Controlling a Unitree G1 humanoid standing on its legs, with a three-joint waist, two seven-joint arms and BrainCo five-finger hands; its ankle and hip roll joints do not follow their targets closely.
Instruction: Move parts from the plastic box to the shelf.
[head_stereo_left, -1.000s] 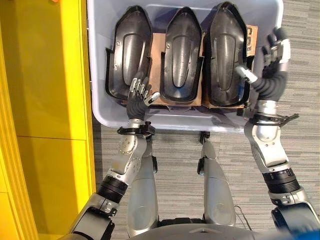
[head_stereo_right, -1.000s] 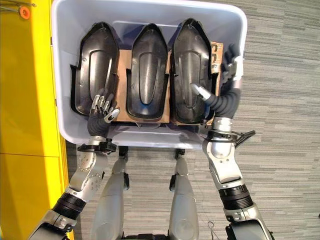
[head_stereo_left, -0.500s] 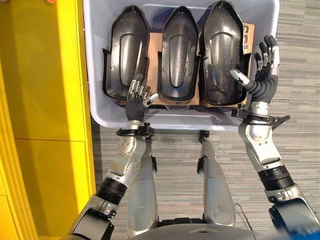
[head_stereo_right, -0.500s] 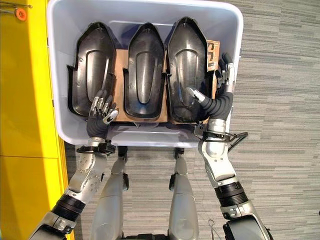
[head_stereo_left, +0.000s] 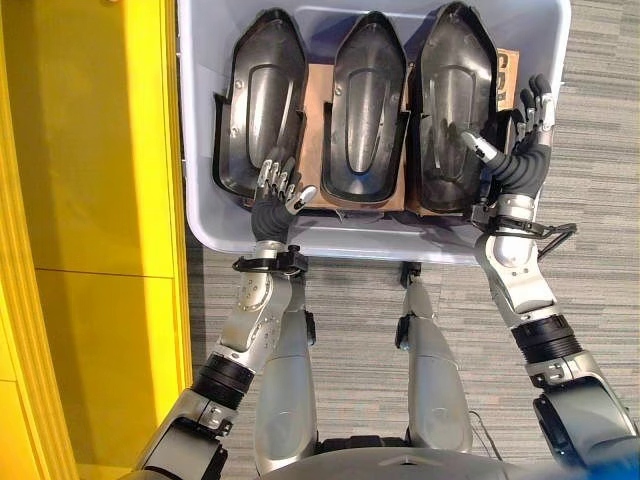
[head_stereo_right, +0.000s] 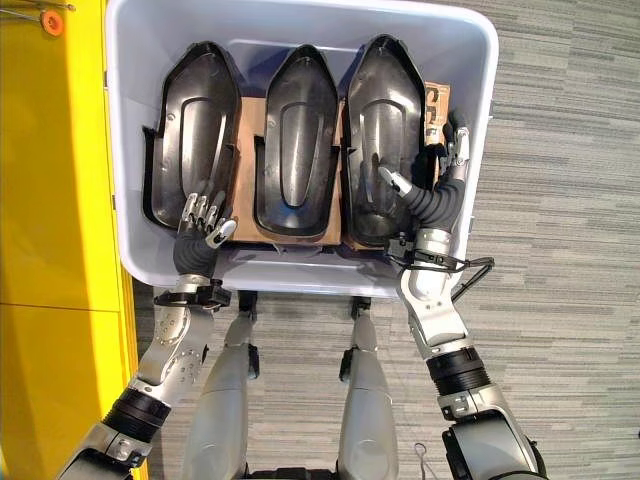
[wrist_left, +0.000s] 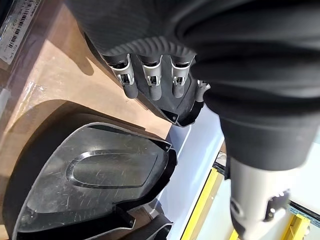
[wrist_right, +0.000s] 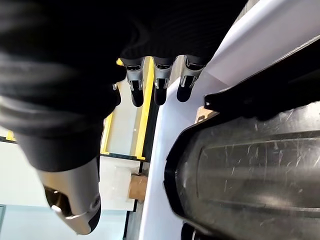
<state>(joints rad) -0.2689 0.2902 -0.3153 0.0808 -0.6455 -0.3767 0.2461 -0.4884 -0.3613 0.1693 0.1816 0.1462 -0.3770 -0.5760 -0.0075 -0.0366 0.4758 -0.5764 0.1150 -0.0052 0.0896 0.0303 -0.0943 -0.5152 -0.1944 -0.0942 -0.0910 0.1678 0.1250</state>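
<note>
A pale grey plastic box (head_stereo_left: 350, 236) holds three black moulded parts standing side by side on cardboard (head_stereo_left: 318, 120): the left part (head_stereo_left: 255, 100), the middle part (head_stereo_left: 367, 105) and the right part (head_stereo_left: 452, 95). My left hand (head_stereo_left: 272, 195) rests open at the near end of the left part, its fingers (wrist_left: 152, 75) lying over that part's edge. My right hand (head_stereo_left: 515, 160) is open inside the box by its right wall. Its thumb reaches across the right part (wrist_right: 250, 165), and its fingers (wrist_right: 157, 75) stand between that part and the wall.
A yellow shelf unit (head_stereo_left: 90, 200) runs along the left side, close against the box. Grey carpet (head_stereo_left: 600, 200) lies to the right of the box and in front of it.
My right hand has come down from the box's right rim into the box, closer to the right part, with its thumb now over the part. The left hand has stayed put.
</note>
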